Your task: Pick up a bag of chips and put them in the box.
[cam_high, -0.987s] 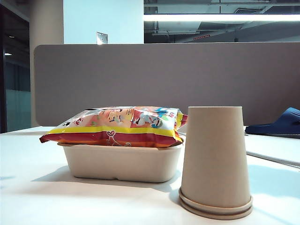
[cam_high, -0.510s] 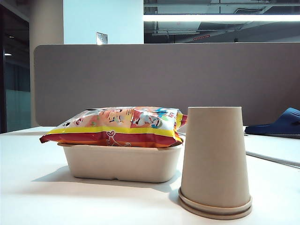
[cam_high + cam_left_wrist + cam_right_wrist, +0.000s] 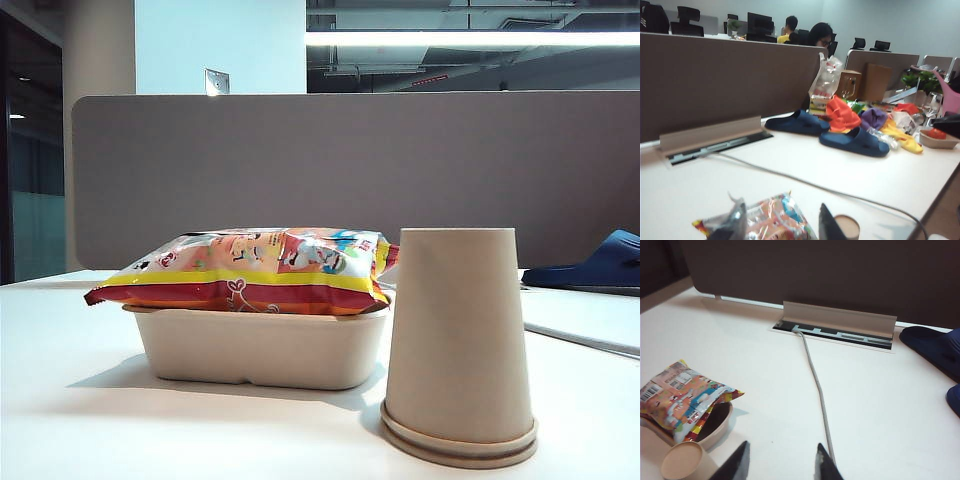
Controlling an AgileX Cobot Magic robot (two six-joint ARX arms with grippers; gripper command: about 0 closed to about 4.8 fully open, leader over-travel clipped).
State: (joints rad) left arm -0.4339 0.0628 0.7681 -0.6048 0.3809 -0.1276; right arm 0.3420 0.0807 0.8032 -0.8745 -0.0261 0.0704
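1. The bag of chips (image 3: 245, 268) lies flat across the box (image 3: 258, 345), on the left of the tabletop (image 3: 70, 420) in the exterior view. It looks perched on the flared rim more than sunk inside, one sealed end overhanging the left edge.
2. Left pincer (image 3: 777, 227): its two fingertips stand partly apart with nothing between them, raised above the bag of chips and apart from it.
3. Right pincer (image 3: 780, 462): fingertips partly apart and empty, over bare tabletop just right of the box and the paper cup (image 3: 682, 461).
4. Neither pincer shows in the exterior view.
5. Risk: because the bag probably bridges the rim, a nudge could slide it off; its glossy film would give little friction.
6. Risk: the upside-down paper cup stands just right of the box; a right pincer moving toward the box could knock it over or push it into the box.
7. Risk: the grey cable (image 3: 815, 385) runs across the tabletop toward the right pincer, and a low sweep could snag it.
8. Writing: the bag shows cartoon figures, red, yellow and orange bands and a barcode in the right wrist view, but no brand name or text is readable. Box and cup are plain and unprinted.
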